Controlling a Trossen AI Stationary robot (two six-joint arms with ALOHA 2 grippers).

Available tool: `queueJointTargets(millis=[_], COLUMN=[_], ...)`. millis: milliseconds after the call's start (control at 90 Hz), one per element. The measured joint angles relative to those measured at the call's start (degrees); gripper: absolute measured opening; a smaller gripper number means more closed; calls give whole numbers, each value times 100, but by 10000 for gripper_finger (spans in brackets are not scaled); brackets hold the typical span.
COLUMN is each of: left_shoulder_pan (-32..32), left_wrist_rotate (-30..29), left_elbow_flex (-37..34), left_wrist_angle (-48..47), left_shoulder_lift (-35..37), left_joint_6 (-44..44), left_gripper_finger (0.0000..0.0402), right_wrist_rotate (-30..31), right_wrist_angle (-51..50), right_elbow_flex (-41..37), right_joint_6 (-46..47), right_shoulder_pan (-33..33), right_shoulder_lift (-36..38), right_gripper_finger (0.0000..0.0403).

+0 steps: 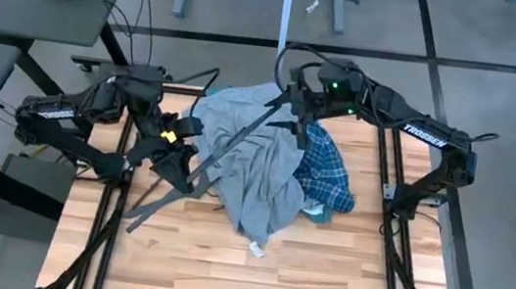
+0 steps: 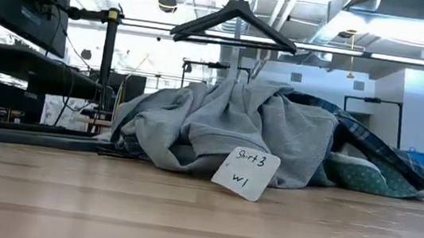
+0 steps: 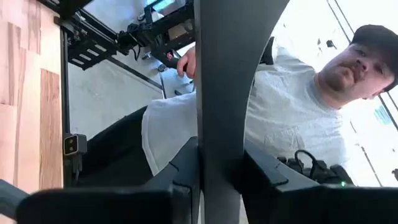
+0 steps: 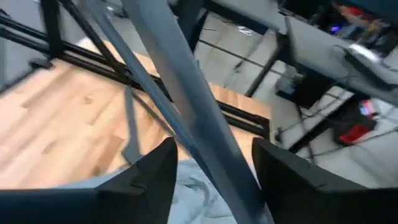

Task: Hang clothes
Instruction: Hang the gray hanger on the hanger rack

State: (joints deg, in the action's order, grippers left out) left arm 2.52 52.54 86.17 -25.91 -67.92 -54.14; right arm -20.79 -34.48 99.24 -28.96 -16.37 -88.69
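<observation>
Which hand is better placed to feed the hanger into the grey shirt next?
Probably the right hand: its open fingers are around the hanger directly over the grey shirt. The left hand clamps the hanger's lower end beside the pile, better placed to steady it.

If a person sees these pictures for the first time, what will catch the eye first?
First, the heap of clothes in the middle of the table: the grey tee on top, the plaid shirt under its right edge. Next, a dark hanger lying slantwise over the heap, with the left gripper shut on one end and the right gripper open around the other. A white paper tag leans against the tee.
</observation>
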Motion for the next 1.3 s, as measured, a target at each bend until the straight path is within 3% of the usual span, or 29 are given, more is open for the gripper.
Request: queueJointTargets(millis=[200,489,656,811,956,1056,1167,1300], left_shoulder_pan=[22,633,1583,2708,3691,4117,4387,4494], left_wrist_rotate=[82,-823,-787,-1261,-2301,-3285,-4336,-5127], left_elbow_flex=[5,-9,5,-4,-4,-4,-4,2], left_wrist_angle=[-334,-890,-1405,-1688,-1437,-725,251,1182], left_shoulder_lift=[37,-39,-50,-39,-52,-20,79,104], left_joint_6=[78,540,1087,2120,3188,3920,4793,5784], left_gripper_finger=[54,154,164,164,165,165,165,165], right_wrist_rotate=[-676,-327,-221,-173,-181,-242,-321,-304], right_wrist_angle=[-358,-1577,-2423,-2665,-2639,-2535,-2132,-1326], right_elbow_flex=[-11,343,475,475,475,472,472,470], right_joint_6=[-462,-326,-132,313,808,1131,1444,1832], right_shoulder_pan=[36,-49,-338,-743,-1310,-1686,-2007,-2449], right_shoulder_lift=[-69,-49,114,287,366,357,368,327], right_gripper_finger=[39,27,27,27,27,27,27,27])
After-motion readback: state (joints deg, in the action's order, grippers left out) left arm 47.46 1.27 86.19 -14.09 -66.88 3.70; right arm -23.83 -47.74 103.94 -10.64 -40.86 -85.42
